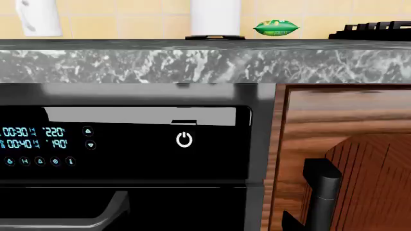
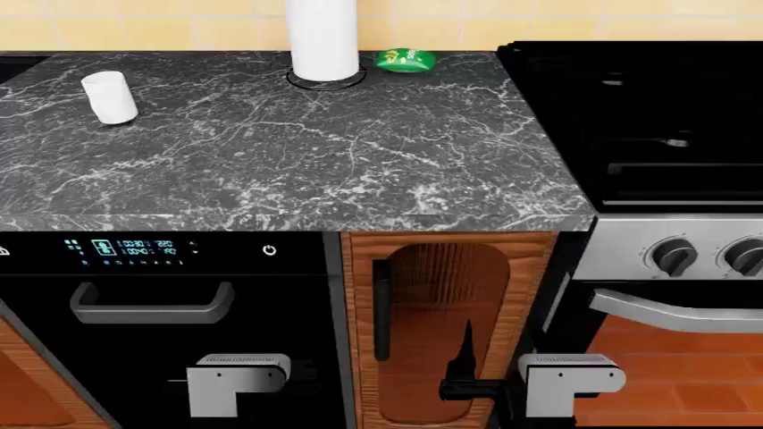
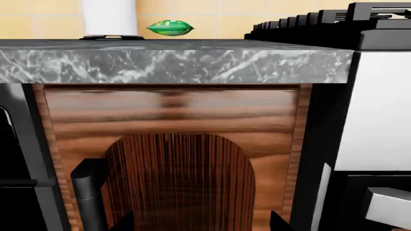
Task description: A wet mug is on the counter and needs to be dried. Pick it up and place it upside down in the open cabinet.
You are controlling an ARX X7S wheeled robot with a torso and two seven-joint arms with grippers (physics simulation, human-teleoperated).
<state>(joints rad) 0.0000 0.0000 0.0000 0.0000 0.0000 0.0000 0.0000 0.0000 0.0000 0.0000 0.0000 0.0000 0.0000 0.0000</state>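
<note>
1. The table (image 2: pixel 298 152) is a black-grey marble slab with white veins, filling the upper half of the head view above the cabinet fronts.
2. The mug (image 2: pixel 110 96), small, white and plain, stands on the table at about 10 o'clock in the head view, near the slab's left end, leaning slightly. In the left wrist view it shows partly at the frame edge (image 1: pixel 38 18).
3. A tall white cylinder (image 2: pixel 322 37) stands on a dark round base at 12 o'clock, against the yellow tiled wall. Just beside it lies a green packet (image 2: pixel 405 60), apart from the mug.
4. A black stove (image 2: pixel 644 116) sits at 3 o'clock, with 2 knobs (image 2: pixel 674 256) showing on its silver front below.
5. Under the table, a black oven (image 2: pixel 167 295) with a lit display sits at 8 o'clock; a wooden cabinet door (image 2: pixel 448 322) with an arched panel and a dark vertical handle is at 6 o'clock.
6. The left arm (image 2: pixel 238 380) and right arm (image 2: pixel 573 380) show only as grey blocks low in front of the oven and the door, well below the table.
7. I cannot tell how far either gripper is open; neither wrist view shows fingertips clearly, and nothing is seen held.
</note>
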